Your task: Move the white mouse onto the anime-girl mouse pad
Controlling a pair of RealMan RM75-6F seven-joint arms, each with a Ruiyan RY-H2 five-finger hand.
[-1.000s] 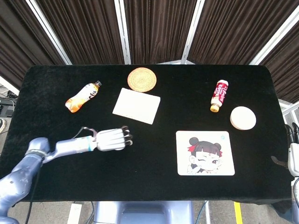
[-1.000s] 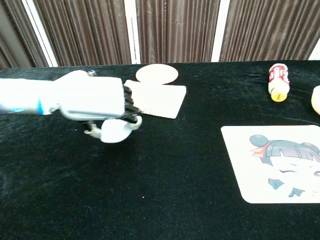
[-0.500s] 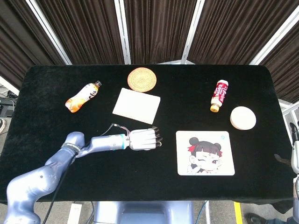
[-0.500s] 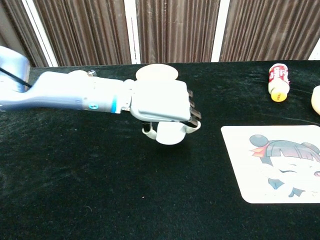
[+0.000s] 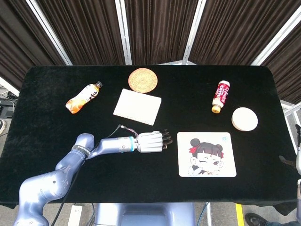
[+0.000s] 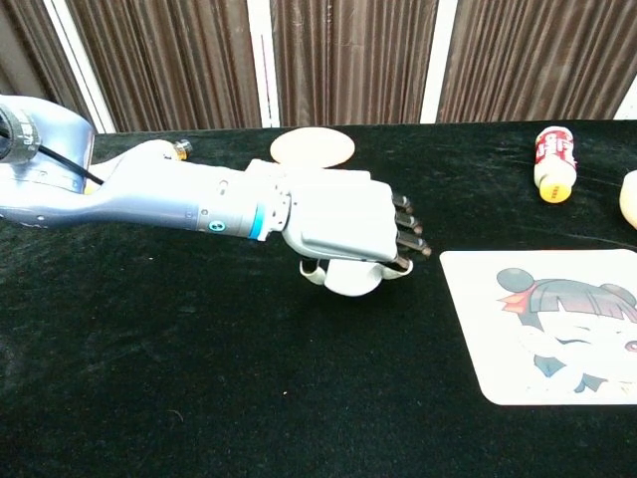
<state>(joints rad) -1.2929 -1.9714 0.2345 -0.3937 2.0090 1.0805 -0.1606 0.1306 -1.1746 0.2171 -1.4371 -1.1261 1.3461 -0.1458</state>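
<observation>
My left hand (image 5: 153, 142) reaches in from the left and is letting go of the white mouse (image 6: 350, 278) from above, fingers opening over it. In the head view the hand hides the mouse. In the chest view the mouse shows under the palm of the left hand (image 6: 343, 221), low over the black cloth; I cannot tell whether it touches. The anime-girl mouse pad (image 5: 206, 154) lies flat just right of the fingertips, with a small gap between them, and shows as mouse pad (image 6: 557, 324) in the chest view. Only a sliver of my right hand (image 5: 296, 164) shows at the right edge.
A white rectangular pad (image 5: 137, 106) and a woven coaster (image 5: 143, 80) lie behind the left hand. An orange bottle (image 5: 83, 98) lies at back left. A red bottle (image 5: 220, 96) and a round white disc (image 5: 244, 119) lie behind the mouse pad.
My left hand has carried the white mouse rightward across the table, from the left side to just short of the mouse pad's left edge. Its grip is now opening.
</observation>
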